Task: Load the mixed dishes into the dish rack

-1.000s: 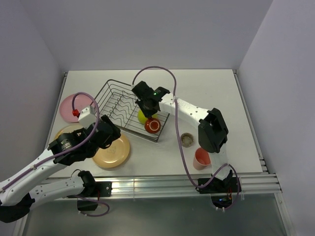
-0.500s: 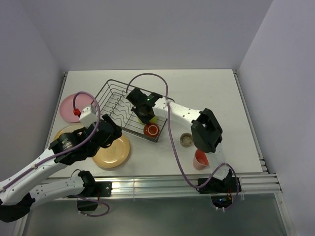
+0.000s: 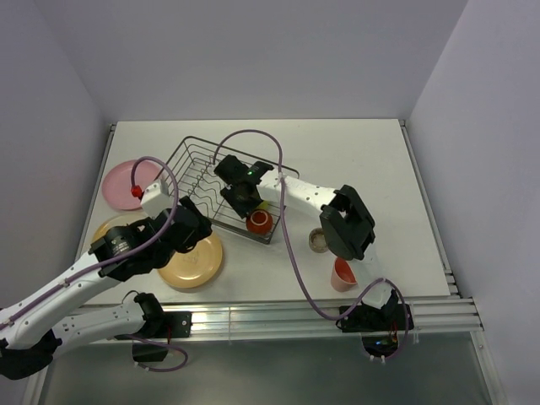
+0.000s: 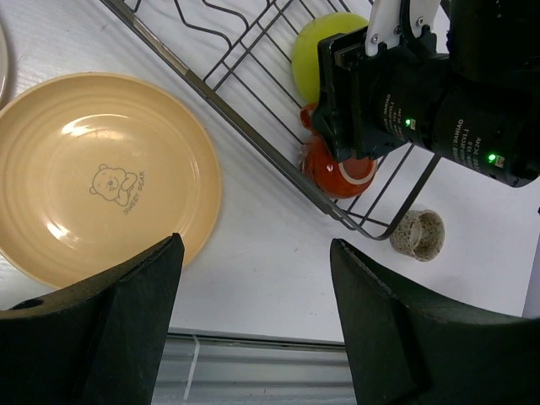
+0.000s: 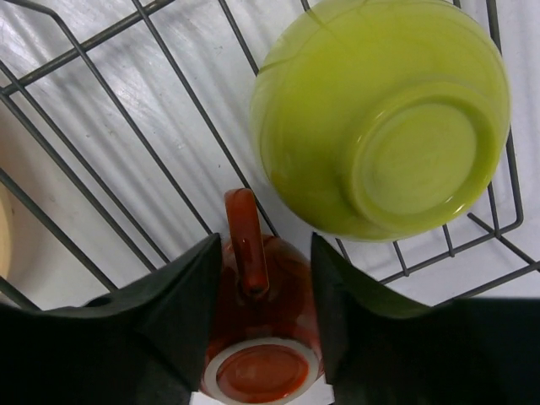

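Since I cannot tell whether my right gripper (image 5: 268, 246) grips or merely straddles the small red mug (image 5: 283, 291) in the silver wire dish rack (image 3: 196, 173), withdrawing crooked could snag its handle.

White table (image 3: 354, 152), plain pale lilac walls (image 3: 253, 59), metal front rail (image 3: 278, 314).

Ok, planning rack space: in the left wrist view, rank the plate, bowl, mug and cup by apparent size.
1. Tan-orange plate
2. Lime-green bowl and red mug: both partly hidden, so unranked
3. Grey-beige cup
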